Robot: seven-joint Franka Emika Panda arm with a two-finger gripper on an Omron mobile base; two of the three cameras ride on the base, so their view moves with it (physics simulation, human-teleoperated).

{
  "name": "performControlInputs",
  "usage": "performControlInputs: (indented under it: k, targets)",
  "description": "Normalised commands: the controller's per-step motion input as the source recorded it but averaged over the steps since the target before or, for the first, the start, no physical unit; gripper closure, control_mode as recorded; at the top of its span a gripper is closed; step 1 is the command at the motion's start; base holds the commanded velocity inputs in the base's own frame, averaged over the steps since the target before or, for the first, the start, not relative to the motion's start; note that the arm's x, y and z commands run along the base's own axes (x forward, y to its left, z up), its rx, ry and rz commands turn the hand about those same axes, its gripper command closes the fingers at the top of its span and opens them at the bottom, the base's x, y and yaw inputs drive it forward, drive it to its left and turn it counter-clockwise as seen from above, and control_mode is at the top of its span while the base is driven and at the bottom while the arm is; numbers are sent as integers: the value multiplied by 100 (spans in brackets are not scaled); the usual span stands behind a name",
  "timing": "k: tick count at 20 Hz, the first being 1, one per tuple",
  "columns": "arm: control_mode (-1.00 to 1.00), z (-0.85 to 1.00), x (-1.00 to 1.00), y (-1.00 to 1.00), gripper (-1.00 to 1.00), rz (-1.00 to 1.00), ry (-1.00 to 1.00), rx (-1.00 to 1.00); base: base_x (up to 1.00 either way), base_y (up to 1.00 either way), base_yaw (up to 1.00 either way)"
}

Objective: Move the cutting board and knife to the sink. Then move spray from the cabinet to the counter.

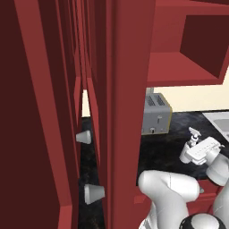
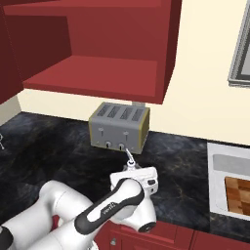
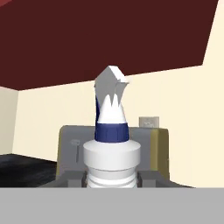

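While gripper (image 3: 111,177) clamps spray (image 3: 111,144) upright by its body, bottle hangs above counter (image 2: 63,151), toaster (image 2: 119,126) just behind; cutting board (image 2: 238,195) in sink (image 2: 215,180).

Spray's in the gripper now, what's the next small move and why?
Probably lower it straight down. The gripper holds the spray upright above the counter, in front of the toaster and out of the cabinet; setting it down comes next.
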Motion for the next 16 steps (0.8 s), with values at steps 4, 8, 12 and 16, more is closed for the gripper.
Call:
performControlInputs:
  k: [4, 8, 12, 16]
  targets:
    - [-100, -28, 12, -2, 100, 0, 0, 0, 0, 0, 0]
    - [-100, -29, 11, -1, 100, 0, 0, 0, 0, 0, 0]
    - [-100, -30, 11, 0, 100, 0, 0, 0, 0, 0, 0]
    - [-100, -33, 12, 0, 100, -1, 0, 0, 0, 0, 0]
